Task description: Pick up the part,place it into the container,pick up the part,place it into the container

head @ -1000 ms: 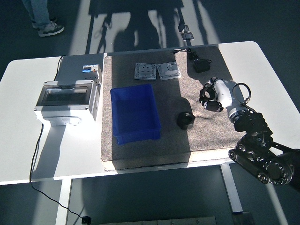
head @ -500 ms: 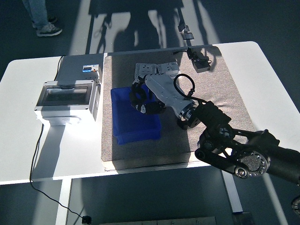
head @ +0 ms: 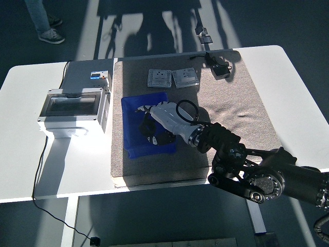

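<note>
Now our right robot hand point(head: 157, 121) hangs over the blue container point(head: 146, 126) near the bench's middle, fingers opening round a dark part point(head: 152, 128), we judge; releasing it is under way, then another part.

The robot's right arm point(head: 257, 172) entered from the lower right corner and stretched leftward across the frame, its dark jointed forearm lying low and nearly level. The wrist narrowed into a white-shelled right hand point(head: 157, 121), which was held palm down with its fingers point(head: 140, 109) pointing left and curling downward. Shadow beneath the palm hid whether the fingers closed around anything. A black cable looped up from the back of the hand near the wrist. No left arm appeared anywhere in view.
</note>
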